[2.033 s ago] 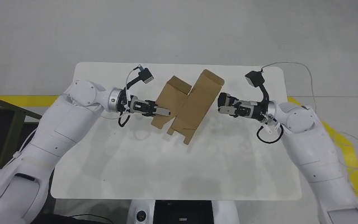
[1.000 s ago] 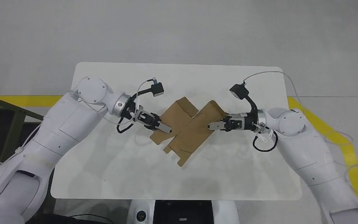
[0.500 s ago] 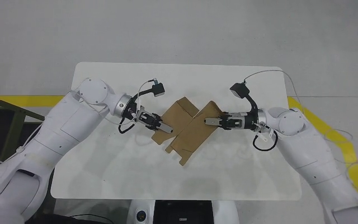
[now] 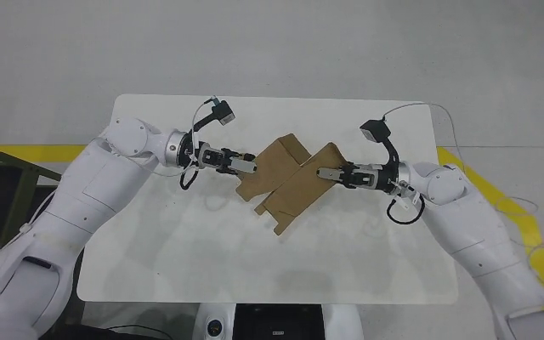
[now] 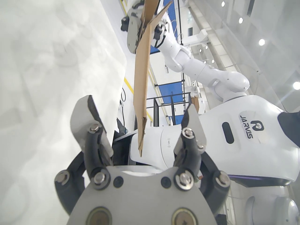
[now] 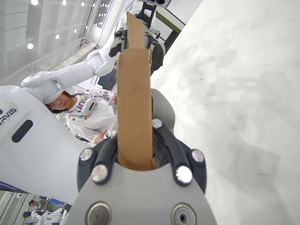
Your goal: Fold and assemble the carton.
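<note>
The carton (image 4: 289,174) — plain brown cardboard, flattened — has notched end flaps.

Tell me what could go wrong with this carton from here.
Only the right gripper grips the carton, by one end, so it may sag or twist loose. The left gripper is open with the carton's edge between its fingers, untouched; closing off-centre could crease the flap or miss it.
</note>
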